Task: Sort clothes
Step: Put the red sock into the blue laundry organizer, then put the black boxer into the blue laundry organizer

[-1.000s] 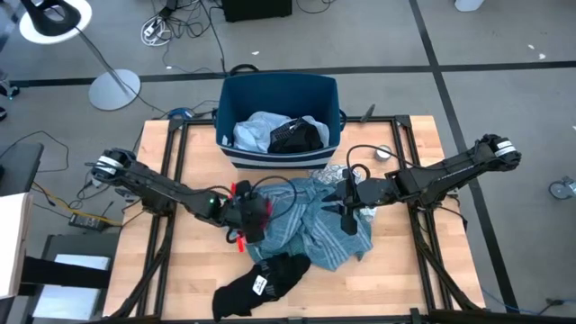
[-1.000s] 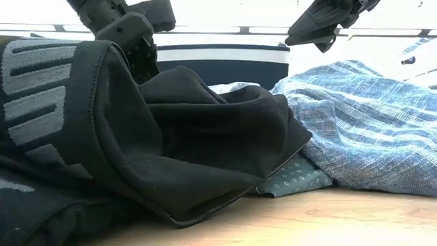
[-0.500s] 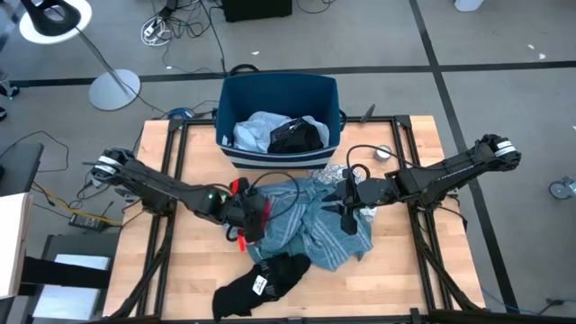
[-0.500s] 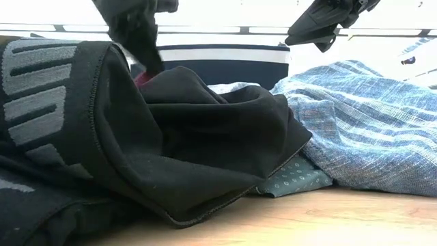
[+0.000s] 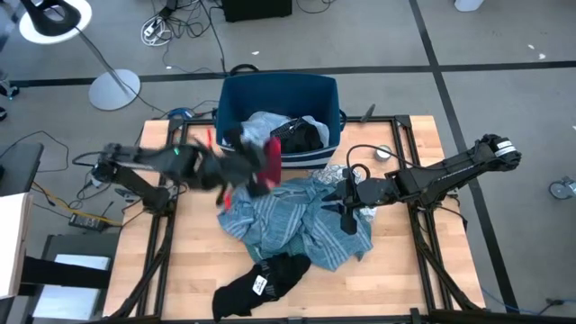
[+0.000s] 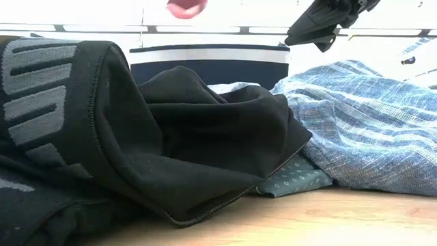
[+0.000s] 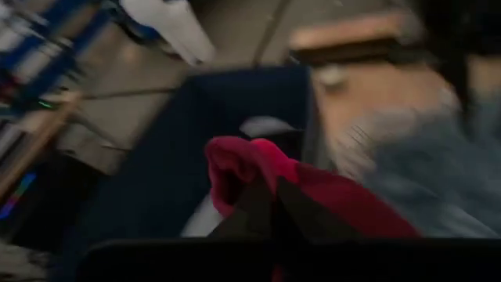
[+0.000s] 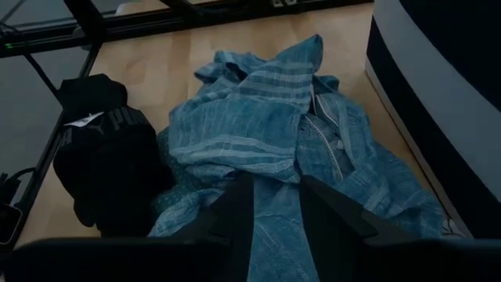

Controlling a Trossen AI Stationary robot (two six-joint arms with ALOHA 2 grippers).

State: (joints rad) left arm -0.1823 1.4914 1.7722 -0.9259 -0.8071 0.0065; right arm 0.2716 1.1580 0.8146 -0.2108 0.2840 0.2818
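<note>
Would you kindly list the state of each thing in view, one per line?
Left gripper: jaws shut on the red garment, raised by the bin.
Red garment: held aloft, hanging.
Right gripper: jaws parted, empty, above the blue striped shirt.
Blue striped shirt: crumpled on the table.
Black garment: heaped at the table's front edge.
Dark blue bin: upright, partly filled with clothes.

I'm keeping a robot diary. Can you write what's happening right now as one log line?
left claw: shut on red piece, lifted near blue bin | right claw: open, over striped cloth | black piece: on table
</note>
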